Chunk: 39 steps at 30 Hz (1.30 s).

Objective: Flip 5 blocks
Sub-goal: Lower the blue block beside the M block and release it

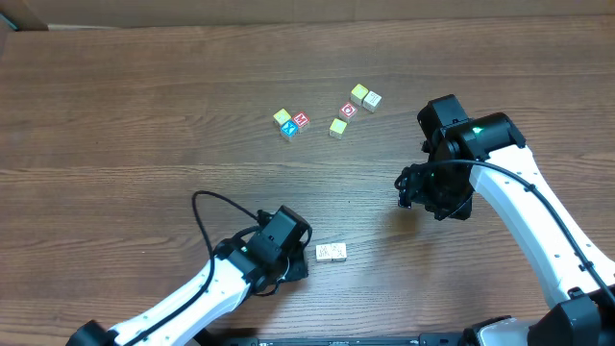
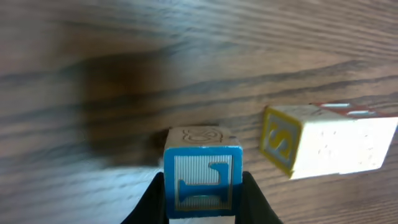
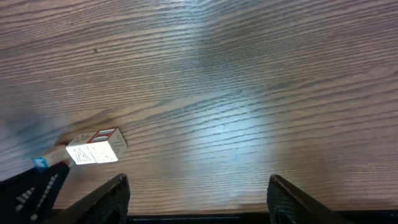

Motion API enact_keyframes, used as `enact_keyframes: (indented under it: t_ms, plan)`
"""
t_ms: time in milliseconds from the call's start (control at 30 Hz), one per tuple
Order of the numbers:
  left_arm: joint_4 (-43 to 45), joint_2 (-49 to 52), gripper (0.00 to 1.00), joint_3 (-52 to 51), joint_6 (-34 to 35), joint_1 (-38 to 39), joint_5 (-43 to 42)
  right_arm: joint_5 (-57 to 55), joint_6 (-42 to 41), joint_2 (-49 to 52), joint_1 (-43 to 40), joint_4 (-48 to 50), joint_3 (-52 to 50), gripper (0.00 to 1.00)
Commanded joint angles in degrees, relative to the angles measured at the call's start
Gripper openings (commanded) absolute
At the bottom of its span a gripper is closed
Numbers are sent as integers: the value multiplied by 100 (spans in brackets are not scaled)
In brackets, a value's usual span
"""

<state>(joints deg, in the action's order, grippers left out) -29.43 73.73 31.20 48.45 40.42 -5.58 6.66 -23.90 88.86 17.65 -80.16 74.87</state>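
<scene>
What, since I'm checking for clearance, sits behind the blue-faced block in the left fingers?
Bare table shows directly behind the block, with a pair of blocks off to the right; its underside and the wood beneath are hidden.

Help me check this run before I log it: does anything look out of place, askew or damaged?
Nothing looks damaged or spilled. One oddity: a pair of blocks lies side by side near the left end effector, well apart from the main cluster farther up the table. That end effector is shut on a blue-faced block.

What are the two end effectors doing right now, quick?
Left end effector: closed on a small pale wooden cube with a blue letter face.
Right end effector: open, holding nothing.
</scene>
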Motion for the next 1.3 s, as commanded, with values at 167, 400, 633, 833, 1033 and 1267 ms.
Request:
enact_keyframes:
  t_ms: [167, 400, 633, 833, 1033, 1267]
  plan:
    - [387, 308, 4, -35, -345, 22, -190, 9, 39, -111, -4, -17, 111, 72]
    - [380, 308, 15, -35, -345, 22, -192, 11, 39, -111, -4, -13, 111, 72]
    - [376, 308, 22, -35, -345, 22, -197, 11, 39, -111, -4, -15, 111, 72]
    - [380, 304, 31, -35, -350, 22, -195, 11, 39, -111, -4, -35, 111, 72]
    - [382, 297, 40, -35, -374, 22, -192, 11, 39, -111, -4, -42, 111, 72]
    - [380, 256, 42, -33, -442, 22, -188, 11, 42, -111, -4, -66, 111, 72]
